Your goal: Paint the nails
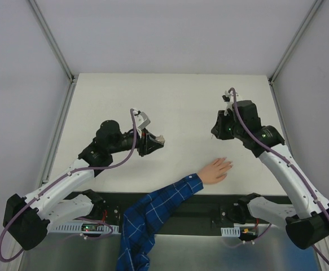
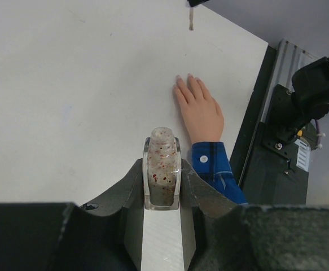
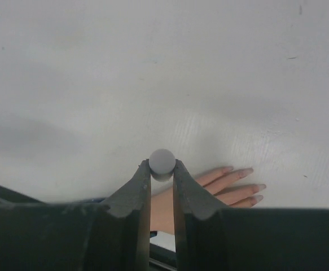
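Observation:
A pale hand point(image 1: 215, 170) in a blue plaid sleeve point(image 1: 164, 208) lies flat on the white table, fingers pointing right and away. Its nails point(image 3: 248, 171) are skin-toned and hard to make out; the fingertips also show in the left wrist view point(image 2: 183, 78). My left gripper point(image 2: 162, 170) is shut on an uncapped clear polish bottle point(image 2: 162, 148) with red flecks, held left of the hand point(image 1: 159, 139). My right gripper point(image 3: 162, 168) is shut on the round grey cap point(image 3: 162, 160), above and beyond the hand. The brush point(image 2: 191, 21) hangs below the cap, off the table.
The black arm base plates point(image 1: 201, 210) run along the near table edge under the sleeve. The right arm's base point(image 2: 316, 90) stands beside the forearm. Grey walls and metal rails point(image 1: 57, 118) border the table.

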